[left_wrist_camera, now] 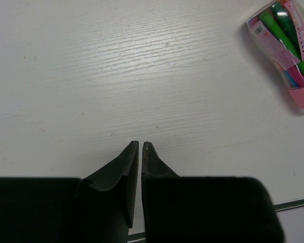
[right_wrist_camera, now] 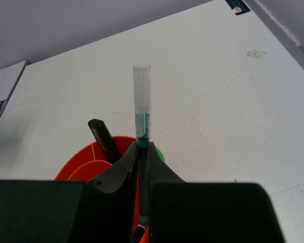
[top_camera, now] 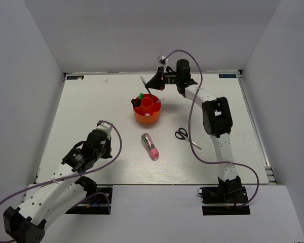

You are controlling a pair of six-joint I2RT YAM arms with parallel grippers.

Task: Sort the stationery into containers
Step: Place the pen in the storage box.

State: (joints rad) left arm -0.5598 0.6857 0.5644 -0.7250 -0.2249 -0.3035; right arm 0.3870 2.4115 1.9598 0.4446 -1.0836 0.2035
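Observation:
The round orange-red organiser (top_camera: 147, 110) stands at the table's middle back, with a black-capped item and a green item in its compartments. My right gripper (top_camera: 153, 83) hangs just above its far rim, shut on the thin clear pen (right_wrist_camera: 142, 101), which points up past the fingertips over the organiser (right_wrist_camera: 81, 164). The clear, pink-ended case of coloured pens lies in front of the organiser; it also shows in the left wrist view (left_wrist_camera: 287, 50). The black-handled scissors (top_camera: 184, 135) lie to the right. My left gripper (top_camera: 104, 132) is shut and empty, low over the table at the front left.
White walls enclose the table on three sides. The right arm's purple cable (top_camera: 192, 126) loops down near the scissors. The left arm's cable (top_camera: 116, 147) arcs beside the left gripper.

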